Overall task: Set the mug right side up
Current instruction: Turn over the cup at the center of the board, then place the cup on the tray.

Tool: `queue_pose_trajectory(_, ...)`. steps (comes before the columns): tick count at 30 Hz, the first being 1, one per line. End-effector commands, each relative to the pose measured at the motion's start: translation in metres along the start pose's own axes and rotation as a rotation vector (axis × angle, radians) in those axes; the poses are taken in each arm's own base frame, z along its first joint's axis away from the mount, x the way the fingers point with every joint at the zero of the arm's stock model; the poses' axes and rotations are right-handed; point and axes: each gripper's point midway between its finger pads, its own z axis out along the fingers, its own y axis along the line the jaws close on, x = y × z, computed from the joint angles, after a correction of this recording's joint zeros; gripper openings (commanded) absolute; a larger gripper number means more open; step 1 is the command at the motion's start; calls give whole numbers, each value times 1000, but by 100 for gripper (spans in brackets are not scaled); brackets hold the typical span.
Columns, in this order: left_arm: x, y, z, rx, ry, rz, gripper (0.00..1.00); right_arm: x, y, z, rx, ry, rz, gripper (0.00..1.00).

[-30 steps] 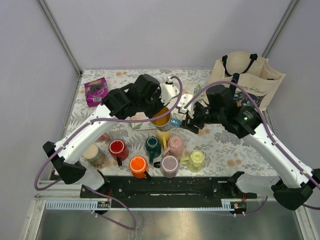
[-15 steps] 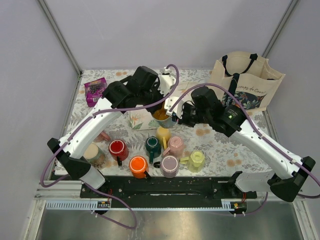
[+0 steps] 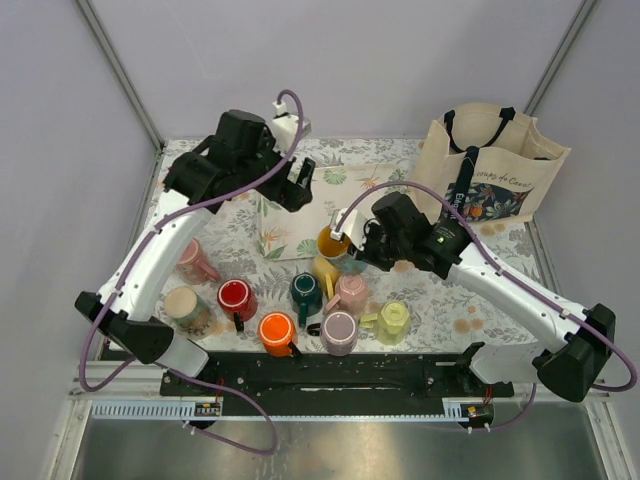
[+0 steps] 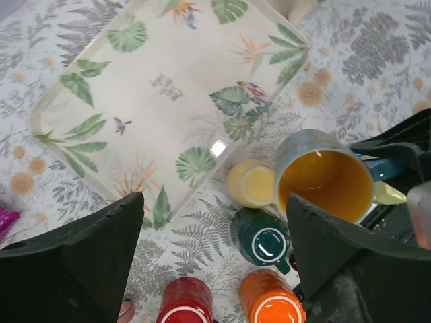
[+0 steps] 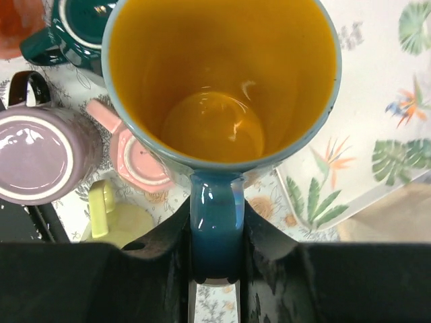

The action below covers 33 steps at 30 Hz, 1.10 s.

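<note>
Salmon-pink mug sits near the left edge of the table, right beside our left arm. From above we see no open mouth on it, and we cannot tell whether it lies on its side or stands on its rim. Just in front of it is a beige mug, with a red mug and an orange mug further to the right. The row goes on with a dark green mug, a pale pink mug with its base up, a mauve mug and a yellow-green mug.

Our right end effector pinches the handle of a blue mug with an orange inside. That mug's mouth faces up, beside the near edge of a leaf-printed tray. Our left end effector hangs over the tray with its fingers spread wide, holding nothing. A tote bag stands at the far right.
</note>
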Motion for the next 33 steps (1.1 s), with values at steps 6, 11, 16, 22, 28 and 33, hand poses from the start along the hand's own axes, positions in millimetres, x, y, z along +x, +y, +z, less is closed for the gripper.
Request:
queue_pose_trajectory(6, -9, 40, -61, -183, -144, 47, 92, -21, -89, -25, 228, -183, 263, 0)
queue_pose_trajectory(11, 18, 52, -81, -242, -115, 46, 93, -19, -152, -16, 339, -206, 392, 0)
queue_pose_trajectory(16, 50, 58, -92, -271, -82, 16, 93, -3, -203, 7, 445, -184, 441, 0)
queue_pose_trajectory(22, 68, 65, -95, -290, -55, -11, 93, 21, -245, 39, 523, -140, 487, 0)
queue_pose_trajectory(28, 74, 68, -95, -299, -36, -9, 92, 29, -273, 68, 540, -142, 532, 0)
queue_pose_trajectory(33, 82, 71, -91, -299, -9, -11, 92, 30, -296, 82, 543, -145, 512, 0)
